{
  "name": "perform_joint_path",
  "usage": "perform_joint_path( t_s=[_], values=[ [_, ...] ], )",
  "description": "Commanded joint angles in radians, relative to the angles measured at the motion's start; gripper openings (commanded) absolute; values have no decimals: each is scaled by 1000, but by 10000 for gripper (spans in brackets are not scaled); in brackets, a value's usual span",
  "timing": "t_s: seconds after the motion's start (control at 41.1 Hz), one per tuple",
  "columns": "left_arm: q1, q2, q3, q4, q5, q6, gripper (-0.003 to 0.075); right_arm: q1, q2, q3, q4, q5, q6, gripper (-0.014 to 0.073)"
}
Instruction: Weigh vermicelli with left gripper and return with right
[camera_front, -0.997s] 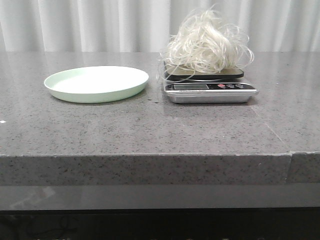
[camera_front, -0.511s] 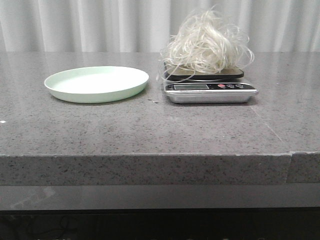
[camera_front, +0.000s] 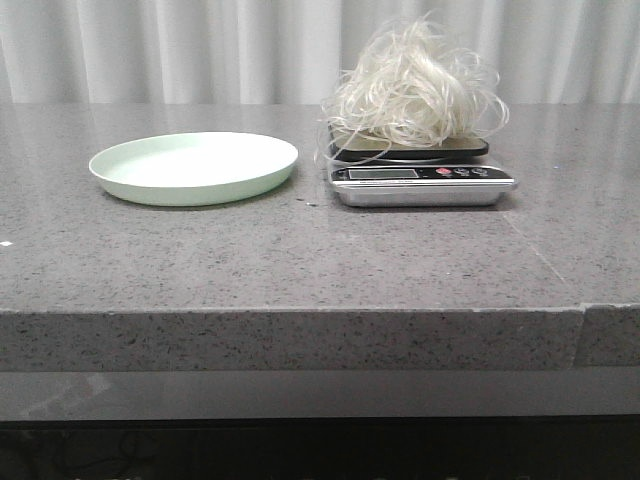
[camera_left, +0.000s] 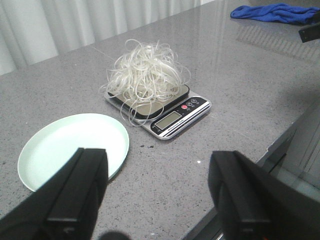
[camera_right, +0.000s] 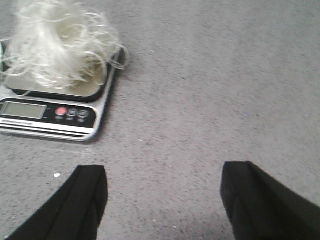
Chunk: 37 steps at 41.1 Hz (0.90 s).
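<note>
The vermicelli (camera_front: 415, 90), a fluffy mound of white glossy strands, lies on the platform of a silver kitchen scale (camera_front: 420, 180) right of centre on the grey counter. It also shows in the left wrist view (camera_left: 146, 72) and the right wrist view (camera_right: 57, 45). The pale green plate (camera_front: 193, 167) sits empty to the scale's left. Neither gripper shows in the front view. My left gripper (camera_left: 159, 167) is open and empty, above the counter's front edge near the plate (camera_left: 72, 147). My right gripper (camera_right: 164, 182) is open and empty, over bare counter beside the scale (camera_right: 50, 120).
A white curtain hangs behind the counter. A blue cloth (camera_left: 275, 12) lies at the far end of the counter in the left wrist view. The counter's front edge (camera_front: 300, 312) runs across the front view, with a seam at its right.
</note>
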<state>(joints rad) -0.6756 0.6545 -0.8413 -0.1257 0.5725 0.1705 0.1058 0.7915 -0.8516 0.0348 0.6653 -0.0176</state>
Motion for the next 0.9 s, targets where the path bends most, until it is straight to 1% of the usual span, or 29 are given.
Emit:
perform_joint_path(
  t_s=[0.0, 0.146, 0.462, 0.584, 0.876],
  values=[
    [0, 0, -25, -11, -79, -2, 492, 54, 22, -64, 2, -63, -17, 577],
    [0, 0, -25, -11, -83, -2, 492, 131, 100, -138, 2, -62, -28, 577],
    [0, 0, -25, -11, -83, -2, 492, 244, 331, -324, 4, -74, -28, 577],
    [0, 0, -25, -11, -83, -2, 492, 263, 434, -395, 5, -88, -28, 577],
    [0, 0, -25, -11, -83, -2, 492, 263, 679, -580, 5, -81, -28, 577]
  ],
)
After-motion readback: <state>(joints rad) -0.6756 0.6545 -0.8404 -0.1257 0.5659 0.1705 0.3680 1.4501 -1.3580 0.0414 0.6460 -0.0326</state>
